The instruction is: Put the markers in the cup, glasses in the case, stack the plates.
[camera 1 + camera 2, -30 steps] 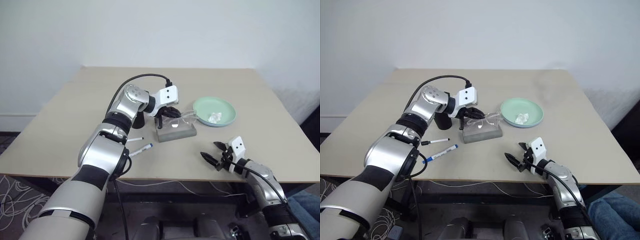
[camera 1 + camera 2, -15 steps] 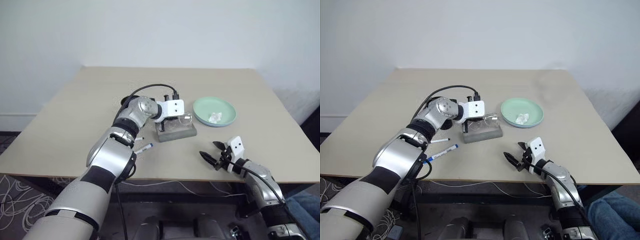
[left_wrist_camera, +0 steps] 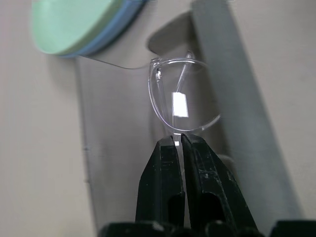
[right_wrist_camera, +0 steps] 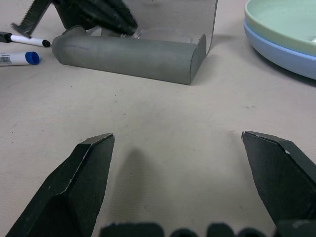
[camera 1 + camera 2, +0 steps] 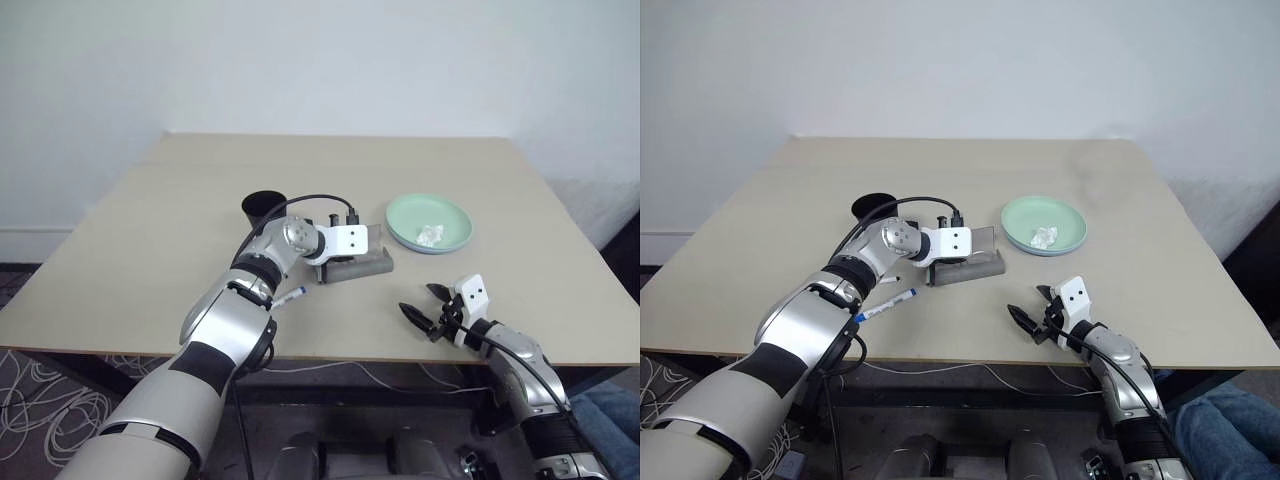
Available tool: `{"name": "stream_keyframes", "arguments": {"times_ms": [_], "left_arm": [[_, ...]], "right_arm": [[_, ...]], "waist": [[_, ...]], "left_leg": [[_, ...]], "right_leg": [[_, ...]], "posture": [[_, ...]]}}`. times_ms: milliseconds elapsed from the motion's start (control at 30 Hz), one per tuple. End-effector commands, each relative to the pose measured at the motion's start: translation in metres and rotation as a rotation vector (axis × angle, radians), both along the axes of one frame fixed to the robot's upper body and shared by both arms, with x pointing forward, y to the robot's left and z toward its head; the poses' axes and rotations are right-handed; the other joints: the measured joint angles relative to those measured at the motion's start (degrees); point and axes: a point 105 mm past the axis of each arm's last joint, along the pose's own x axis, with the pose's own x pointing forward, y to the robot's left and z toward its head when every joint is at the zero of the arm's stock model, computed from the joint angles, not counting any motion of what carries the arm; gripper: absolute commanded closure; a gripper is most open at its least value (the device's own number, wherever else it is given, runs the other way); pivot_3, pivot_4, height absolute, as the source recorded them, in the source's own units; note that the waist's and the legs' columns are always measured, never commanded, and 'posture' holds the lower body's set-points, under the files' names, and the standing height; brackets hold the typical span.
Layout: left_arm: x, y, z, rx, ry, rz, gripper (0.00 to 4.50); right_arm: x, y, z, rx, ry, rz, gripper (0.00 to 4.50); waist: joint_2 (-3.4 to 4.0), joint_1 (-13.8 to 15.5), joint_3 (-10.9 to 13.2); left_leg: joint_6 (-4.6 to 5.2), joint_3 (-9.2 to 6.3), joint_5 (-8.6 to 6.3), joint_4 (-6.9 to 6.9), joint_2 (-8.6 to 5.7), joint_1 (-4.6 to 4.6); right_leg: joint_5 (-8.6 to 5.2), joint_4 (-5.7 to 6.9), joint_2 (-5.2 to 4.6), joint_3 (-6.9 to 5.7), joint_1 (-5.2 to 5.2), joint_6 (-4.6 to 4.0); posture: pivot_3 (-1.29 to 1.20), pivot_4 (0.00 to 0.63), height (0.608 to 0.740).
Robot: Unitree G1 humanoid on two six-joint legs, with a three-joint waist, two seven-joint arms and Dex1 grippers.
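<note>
My left gripper is shut on the rim of the glasses, holding them low inside the open grey case. The case's translucent lid stands up behind. The black cup stands upright, behind and left of the case. Two markers lie on the table left of the case, one with a blue cap and one with a black cap. The mint green plate rests on top of the light blue plate, right of the case. My right gripper rests open near the front edge, nothing between its fingers.
A small crumpled white thing lies on the mint plate. The tan table has bare room at the back and the left. Its front edge runs just below my right gripper. A white wall stands behind.
My left gripper has sunk toward the table with the glasses, down into the case, and the cup behind it has come into view. The right arm has kept still.
</note>
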Motion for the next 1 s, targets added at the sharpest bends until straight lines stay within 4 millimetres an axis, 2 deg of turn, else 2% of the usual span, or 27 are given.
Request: {"name": "stream_keyframes", "arguments": {"times_ms": [33, 333, 600, 800, 1000], "left_arm": [[-0.006, -0.004, 0.005, -0.050, 0.084, -0.025, 4.48], [-0.026, -0.007, 0.004, -0.129, 0.319, -0.083, 4.48], [-0.051, 0.002, 0.000, -0.073, 0.509, -0.208, 4.48], [-0.046, 0.006, -0.008, -0.036, 0.448, -0.178, 4.48], [-0.024, -0.002, 0.000, -0.090, 0.273, -0.079, 4.48]], "right_arm": [[0.003, 0.005, 0.013, 0.008, -0.046, 0.011, 0.00], [0.005, 0.007, 0.013, 0.010, -0.047, 0.017, 0.00], [0.005, 0.007, 0.013, 0.012, -0.048, 0.017, 0.00], [0.005, 0.008, 0.013, 0.012, -0.050, 0.018, 0.00], [0.005, 0.007, 0.012, 0.009, -0.046, 0.018, 0.00]], "waist": [[0.00, 0.00, -0.01], [-0.03, -0.02, -0.04], [-0.06, -0.20, -0.03], [-0.08, -0.15, -0.02], [-0.07, -0.02, -0.04]], "left_leg": [[0.00, 0.00, 0.00, 0.00, 0.00, 0.01], [0.06, -0.01, 0.03, 0.00, 0.00, 0.04], [-0.06, -0.03, -0.04, 0.03, 0.01, 0.42], [-0.17, -0.10, -0.11, 0.00, 0.03, 0.80], [-0.17, -0.16, -0.12, 0.00, 0.04, 0.83]], "right_leg": [[0.00, 0.00, 0.00, 0.00, 0.00, 0.00], [0.00, -0.03, 0.00, -0.01, 0.06, 0.00], [-0.05, -0.04, -0.01, -0.02, 0.48, -0.08], [-0.09, -0.05, -0.05, -0.08, 0.92, -0.16], [-0.09, -0.05, -0.07, -0.15, 1.06, -0.16]], "posture": [[0.00, 0.000, 0.740], [0.00, 0.000, 0.740], [0.00, 0.000, 0.740], [0.00, 0.000, 0.740], [0.00, 0.000, 0.740]]}}
